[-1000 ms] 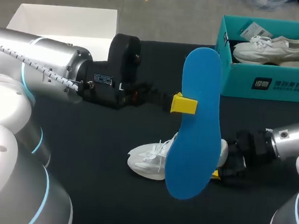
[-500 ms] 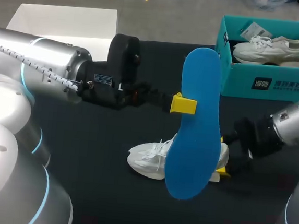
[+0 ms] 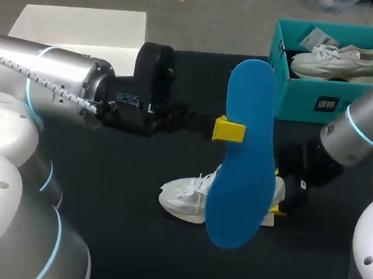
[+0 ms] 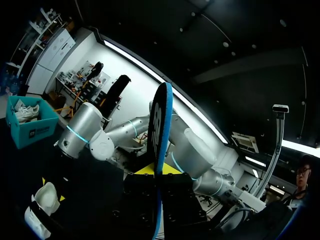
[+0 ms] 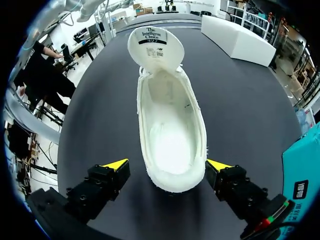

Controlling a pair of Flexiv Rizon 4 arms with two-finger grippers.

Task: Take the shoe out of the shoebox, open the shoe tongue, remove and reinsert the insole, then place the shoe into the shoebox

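My left gripper is shut on a blue insole, holding it upright above the table's middle. In the left wrist view the insole shows edge-on, pinched in that gripper. Under it lies a white shoe, its middle hidden by the insole. In the right wrist view the shoe has no insole inside, and its tongue is folded forward. My right gripper stands open astride the heel, a gap on each side. It sits at the shoe's right end.
A teal shoebox at the back right holds another white shoe. A white box stands at the back left. The black table is bare in front of the shoe.
My right arm has swung up toward the back right while its gripper stays at the shoe's heel. The left arm and the insole have not moved.
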